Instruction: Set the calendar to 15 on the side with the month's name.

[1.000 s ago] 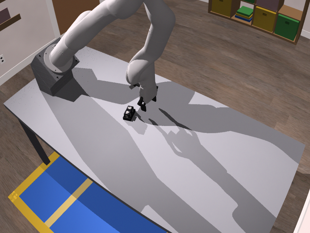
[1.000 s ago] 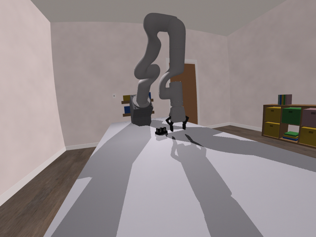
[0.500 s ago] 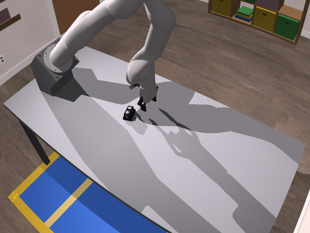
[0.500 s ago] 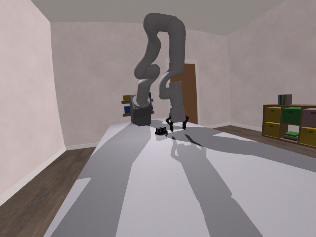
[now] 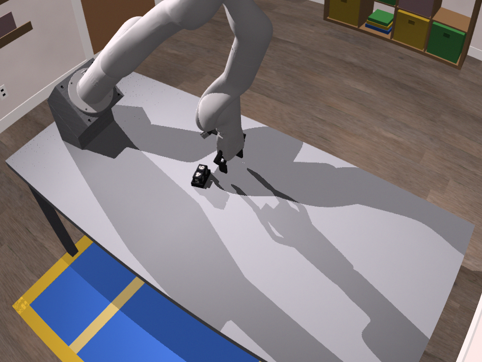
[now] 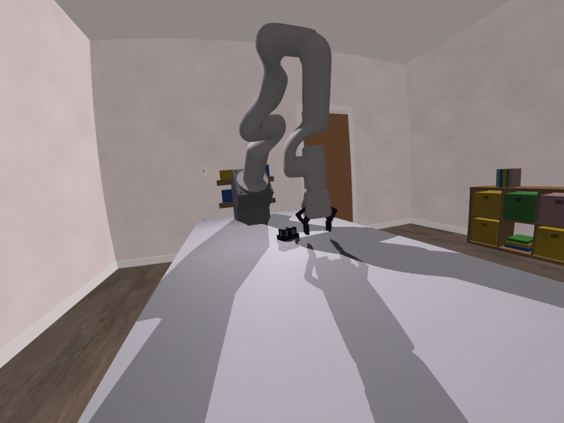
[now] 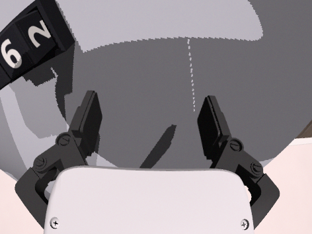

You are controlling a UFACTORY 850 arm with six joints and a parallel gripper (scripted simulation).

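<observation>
The calendar is a small black tray (image 5: 198, 185) (image 6: 287, 239) standing flat on the grey table (image 5: 311, 253) (image 6: 282, 341). Two black cubes with white digits stand in it side by side. In the top view the far cube (image 5: 201, 168) shows 6 on top, and the near cube (image 5: 197, 177) shows 4 on top and 5 on its side. The wrist view shows the faces 6 (image 7: 10, 53) and 2 (image 7: 39, 32) at its upper left. My gripper (image 5: 231, 161) (image 6: 317, 229) (image 7: 151, 105) is open and empty. It hangs low over bare table just to the right of the calendar, apart from it.
The arm's grey base block (image 5: 83, 117) (image 6: 253, 202) stands at the middle of the table's left end. A shelf with coloured bins (image 5: 408, 27) (image 6: 514, 218) stands on the floor at the right. A blue and yellow mat (image 5: 97, 311) lies on the floor beside the table.
</observation>
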